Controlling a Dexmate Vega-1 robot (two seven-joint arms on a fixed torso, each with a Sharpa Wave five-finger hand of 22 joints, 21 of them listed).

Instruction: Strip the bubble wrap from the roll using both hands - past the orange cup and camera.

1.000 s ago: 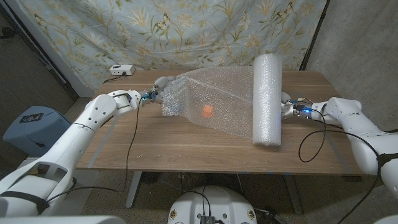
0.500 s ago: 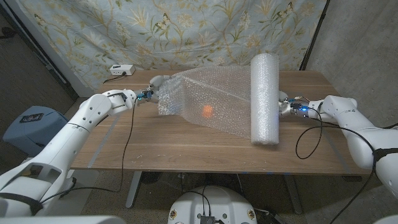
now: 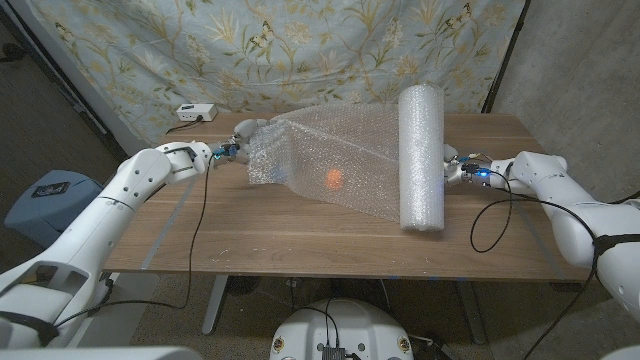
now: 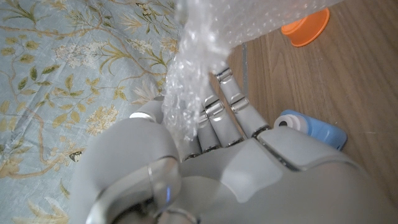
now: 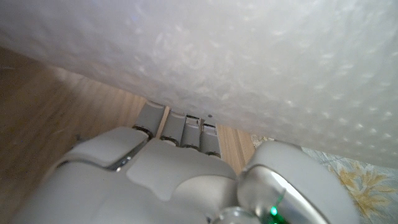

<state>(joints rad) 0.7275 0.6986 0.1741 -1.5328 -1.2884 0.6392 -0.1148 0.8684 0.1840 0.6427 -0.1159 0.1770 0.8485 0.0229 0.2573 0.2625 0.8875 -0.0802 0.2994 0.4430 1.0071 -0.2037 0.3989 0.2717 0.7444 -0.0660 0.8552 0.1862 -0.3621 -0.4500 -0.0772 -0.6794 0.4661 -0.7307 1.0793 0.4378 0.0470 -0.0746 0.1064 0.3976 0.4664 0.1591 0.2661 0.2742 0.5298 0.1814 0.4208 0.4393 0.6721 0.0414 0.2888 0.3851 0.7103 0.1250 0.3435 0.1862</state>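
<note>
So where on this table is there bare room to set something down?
The near strip of the table, between its front edge and the bubble wrap, is bare. So is the far right corner behind the right hand. The middle is crowded: the wrap stretches from the left hand to the roll, over the orange cup.

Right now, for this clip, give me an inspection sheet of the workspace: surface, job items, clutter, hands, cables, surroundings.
Surface: wooden table, bare near the front edge.
Job's things: bubble wrap roll standing on the table; bubble wrap sheet drawn out over the orange cup; blue camera beside the left hand.
Clutter: white box at the back edge.
Hands: left hand grips the sheet's end; right hand presses against the roll.
Cables: black cables along both arms.
Surroundings: floral curtain behind.
</note>
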